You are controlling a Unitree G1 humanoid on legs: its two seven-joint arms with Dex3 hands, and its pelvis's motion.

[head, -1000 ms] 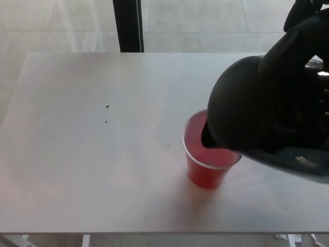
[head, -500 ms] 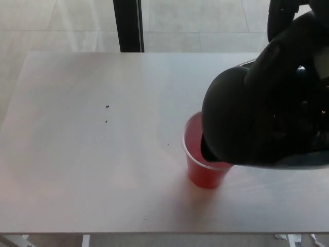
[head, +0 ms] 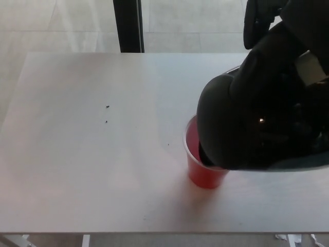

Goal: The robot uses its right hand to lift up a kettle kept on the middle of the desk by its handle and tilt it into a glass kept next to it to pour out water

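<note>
Right hand [head: 288, 31] comes in from the upper right, above and behind the cup. Everything there is black on black, so I can't tell how the fingers sit. Judging by the kettle hanging off the tabletop, the hand is carrying it by the handle; the grip itself isn't readable. Left hand is out of shot.

Kettle [head: 241, 126] is in the air, tipped hard. Its long axis runs from the hand down and left toward the cup, with the spout end lowest. That low end sits right over the cup's mouth, hiding the right part of the rim. Whether spout and rim touch, I can't tell.

Cup [head: 198, 167] is a red plastic one, not clear glass. It stands upright on the tabletop [head: 92, 170], directly below and slightly left of the kettle's low end. Only its left rim and lower wall show. No stream is visible and the fill level is hidden.

Key relation: the cup lies down and left of the hand, along the kettle's axis, so the pour line looks aligned. My read is mid-pour. Next move is either a bit more tilt or rolling back upright, and it should pivot about the spout so the low end stays over the cup.

Risk: the kettle nudging the light cup sideways.

Two dark specks [head: 107, 114] lie far left of the cup, irrelevant.
</note>
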